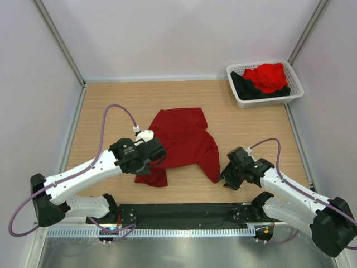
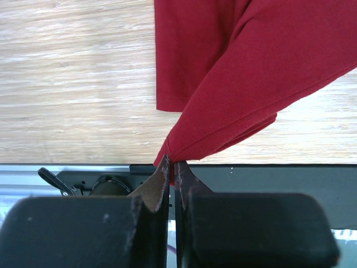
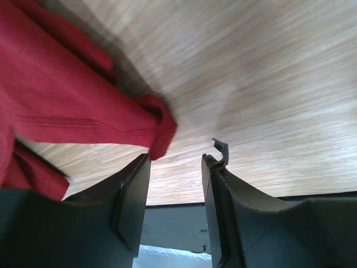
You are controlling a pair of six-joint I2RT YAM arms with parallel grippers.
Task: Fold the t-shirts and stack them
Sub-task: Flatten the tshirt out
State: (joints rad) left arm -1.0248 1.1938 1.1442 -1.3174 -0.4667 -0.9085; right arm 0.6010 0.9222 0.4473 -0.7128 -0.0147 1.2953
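Crimson t-shirt (image 1: 187, 139) is pinched at a bunched corner by the left gripper (image 2: 174, 167), whose jaws are closed tight on the cloth. From that pinch the fabric is seen fanning out in a taut fold over the wooden table (image 1: 111, 106). The left arm (image 1: 83, 173) is stretched from its base at the near left diagonally inward, its wrist held above the garment's near left part. The right gripper (image 3: 177, 162) is held open just above the boards, jaws apart with nothing between them, and a hem corner is seen just beside one fingertip. The right arm (image 1: 290, 192) is extended low from the near right, angled toward the middle. The garment is spread crumpled at mid-table, its long axis running from the far side toward the near edge and splitting into two tails, one toward each gripper. A brighter red t-shirt (image 1: 268, 77) and a black t-shirt (image 1: 245, 89) are heaped in a white basket (image 1: 262, 102) at the far right corner.
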